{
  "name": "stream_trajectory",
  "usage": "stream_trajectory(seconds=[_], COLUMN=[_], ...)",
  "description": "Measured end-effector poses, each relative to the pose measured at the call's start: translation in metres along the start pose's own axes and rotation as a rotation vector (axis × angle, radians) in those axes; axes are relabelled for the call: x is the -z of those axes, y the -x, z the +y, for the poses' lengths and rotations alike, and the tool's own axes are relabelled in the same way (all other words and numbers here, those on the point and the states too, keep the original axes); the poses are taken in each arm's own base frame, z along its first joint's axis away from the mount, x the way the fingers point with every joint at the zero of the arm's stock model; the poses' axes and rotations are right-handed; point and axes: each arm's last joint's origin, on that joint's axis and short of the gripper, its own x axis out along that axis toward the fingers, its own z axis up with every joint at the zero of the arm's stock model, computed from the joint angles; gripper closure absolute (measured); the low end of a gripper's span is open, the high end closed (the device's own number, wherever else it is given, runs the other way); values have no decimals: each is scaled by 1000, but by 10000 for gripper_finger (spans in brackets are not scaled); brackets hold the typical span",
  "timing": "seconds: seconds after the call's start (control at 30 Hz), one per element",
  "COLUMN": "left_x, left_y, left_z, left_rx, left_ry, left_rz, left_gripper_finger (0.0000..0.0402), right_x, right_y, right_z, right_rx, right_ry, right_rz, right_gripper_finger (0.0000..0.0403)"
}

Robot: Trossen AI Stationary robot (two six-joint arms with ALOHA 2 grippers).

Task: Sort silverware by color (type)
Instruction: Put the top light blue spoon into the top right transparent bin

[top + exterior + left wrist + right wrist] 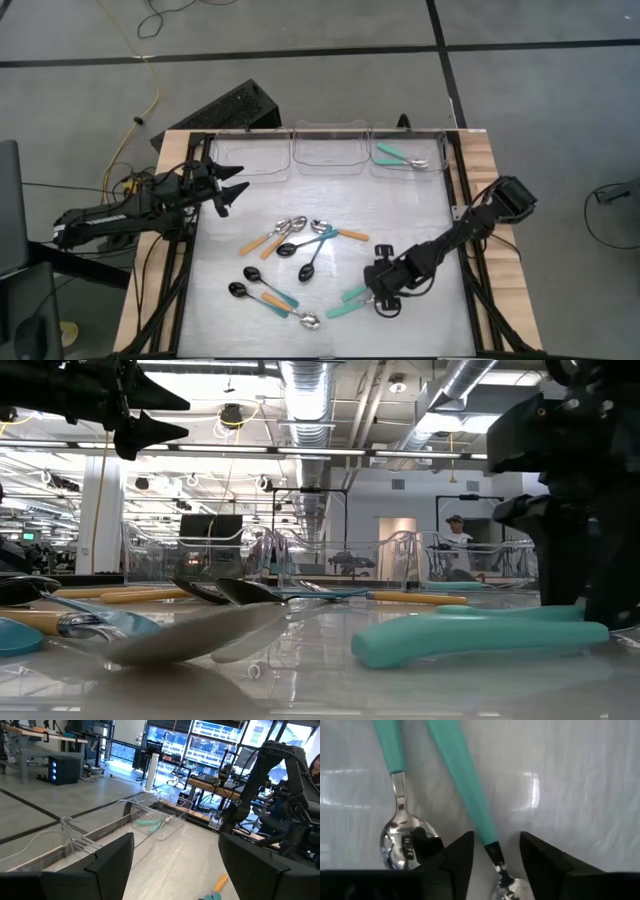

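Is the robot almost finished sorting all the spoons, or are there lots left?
Lots left. Done: two teal-handled spoons lie in the right-hand clear bin; the other two bins look empty. In hand: the right gripper is down over two teal-handled spoons, its fingers either side of one's neck, not yet clamped. Left: the orange, blue and teal spoons scattered mid-table. The left gripper waits open near the bins.

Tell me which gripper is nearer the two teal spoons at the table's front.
Right. The right gripper is down over the teal spoons, fingers straddling one's neck. The left gripper hovers open far across the table near the clear bins.
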Motion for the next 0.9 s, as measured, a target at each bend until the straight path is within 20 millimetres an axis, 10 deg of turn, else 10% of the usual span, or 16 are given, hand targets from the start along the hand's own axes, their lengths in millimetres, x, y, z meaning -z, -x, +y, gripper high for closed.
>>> stream_trajectory(seconds=[0.3, 0.47, 0.9], left_x=[0, 0, 0], left_y=[0, 0, 0], left_z=[0, 0, 0], left_rx=[-2, -4, 0], left_ry=[-1, -3, -3], left_rz=[0, -1, 0], left_gripper_finger=[124, 124, 124], right_x=[-5, -8, -17], right_y=[0, 9, 102], right_z=[-13, -21, -91], right_rx=[-10, -22, 191], right_ry=[-44, -65, -218], right_rz=[18, 13, -242], right_gripper_finger=[360, 361, 358])
